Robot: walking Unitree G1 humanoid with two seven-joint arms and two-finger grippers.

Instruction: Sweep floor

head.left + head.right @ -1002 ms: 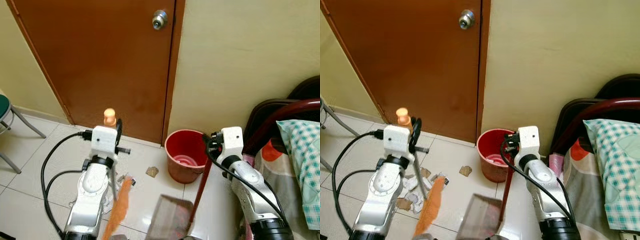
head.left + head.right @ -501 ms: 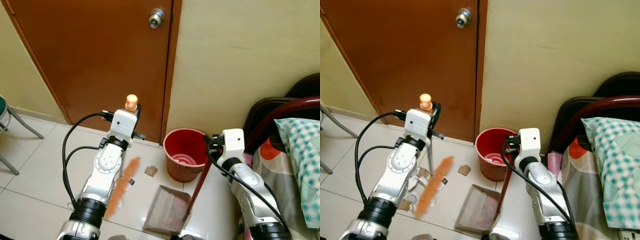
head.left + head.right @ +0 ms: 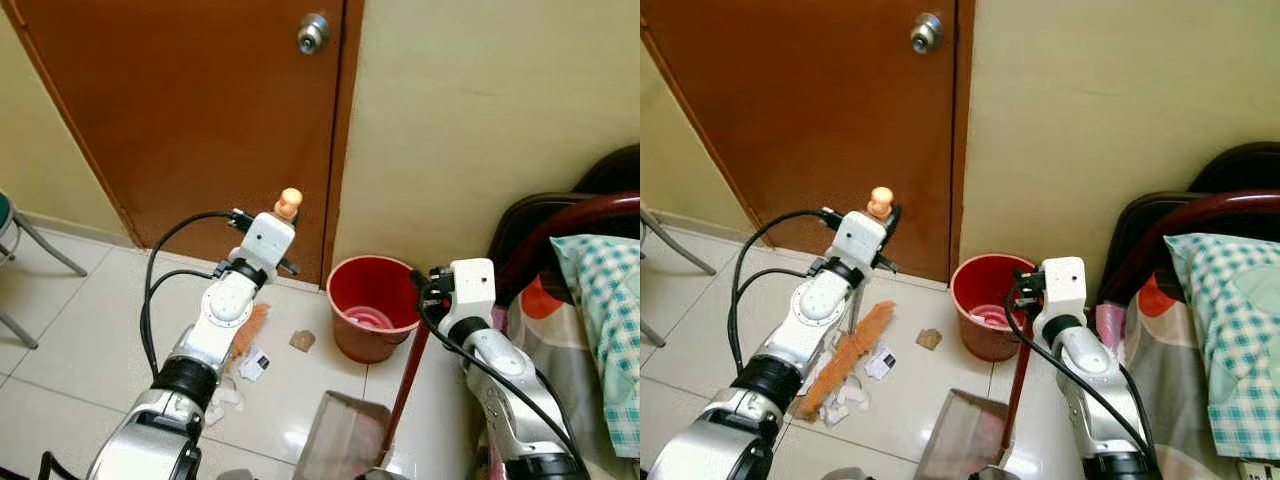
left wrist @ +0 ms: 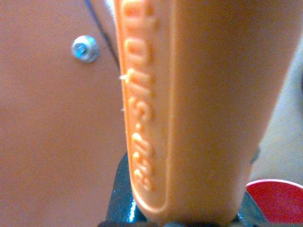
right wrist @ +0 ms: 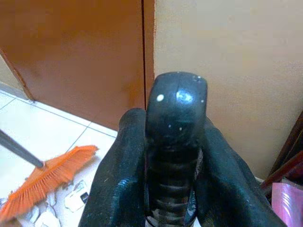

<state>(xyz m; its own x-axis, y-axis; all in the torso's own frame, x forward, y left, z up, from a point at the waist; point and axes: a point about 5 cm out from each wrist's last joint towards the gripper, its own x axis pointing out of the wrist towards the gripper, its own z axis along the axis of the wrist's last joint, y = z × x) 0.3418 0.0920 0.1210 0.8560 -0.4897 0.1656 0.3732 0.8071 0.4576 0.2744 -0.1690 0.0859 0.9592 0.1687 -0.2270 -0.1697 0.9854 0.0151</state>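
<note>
The left gripper (image 3: 872,236) clamps the orange broom (image 3: 845,358), its bristles among paper scraps (image 3: 877,363) on the white tiled floor (image 3: 700,320). The right gripper (image 5: 165,156) grips the dustpan handle (image 3: 1017,385); the dustpan (image 3: 958,440) sits at 6 o'clock below the red bucket (image 3: 985,312), beside the brown door (image 3: 820,120).

- Left gripper (image 3: 880,222) holds the broom (image 3: 845,358) over paper scraps (image 3: 855,385).
- Right gripper (image 3: 1032,288) holds the dustpan (image 3: 960,438) handle beside the red bucket (image 3: 985,315).
</note>
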